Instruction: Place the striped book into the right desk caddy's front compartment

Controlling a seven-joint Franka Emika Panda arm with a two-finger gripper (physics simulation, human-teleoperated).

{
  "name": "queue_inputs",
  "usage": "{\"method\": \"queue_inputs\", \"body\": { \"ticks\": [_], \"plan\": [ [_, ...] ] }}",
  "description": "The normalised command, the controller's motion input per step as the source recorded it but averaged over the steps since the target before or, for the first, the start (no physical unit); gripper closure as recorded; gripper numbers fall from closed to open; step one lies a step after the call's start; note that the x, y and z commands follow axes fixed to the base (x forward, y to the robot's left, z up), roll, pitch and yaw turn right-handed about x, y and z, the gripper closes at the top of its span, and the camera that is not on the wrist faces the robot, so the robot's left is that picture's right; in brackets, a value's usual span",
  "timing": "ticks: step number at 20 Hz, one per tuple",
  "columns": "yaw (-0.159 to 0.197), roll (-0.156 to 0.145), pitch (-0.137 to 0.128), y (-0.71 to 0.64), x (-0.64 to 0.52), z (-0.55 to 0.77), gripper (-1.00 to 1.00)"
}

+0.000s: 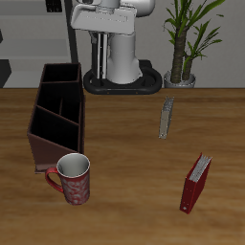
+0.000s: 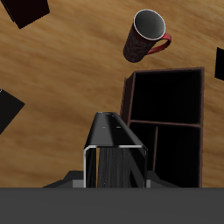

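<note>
Striped book (image 2: 116, 150) held aloft.
I am gripping it in the jaws, closed on it, off to one side of the caddy (image 1: 55, 110) beside the mug (image 1: 72, 178).

Striped book (image 2: 116, 150) held up beside right desk caddy (image 1: 55, 107).

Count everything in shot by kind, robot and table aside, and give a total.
Books: 3 (thin black-and-grey striped book, small narrow grey-olive book, red book)
Mugs: 1 (red mug)
Desk caddies: 1 (dark reddish-brown wooden desk caddy)
Plants: 1 (green potted plant)
Total: 6
</note>
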Motion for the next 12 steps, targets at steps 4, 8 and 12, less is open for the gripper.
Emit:
{"method": "queue_inputs", "body": {
  "ticks": [4,8,12],
  "plan": [
    [-0.011,-0.065,0.004,-0.33,-0.15,0.03,1.0],
    [0.012,-0.054,0.002,-0.24,-0.02,0.05,1.0],
    [-0.02,-0.064,-0.028,-0.29,-0.07,0.12,1.0]
  ]
}}
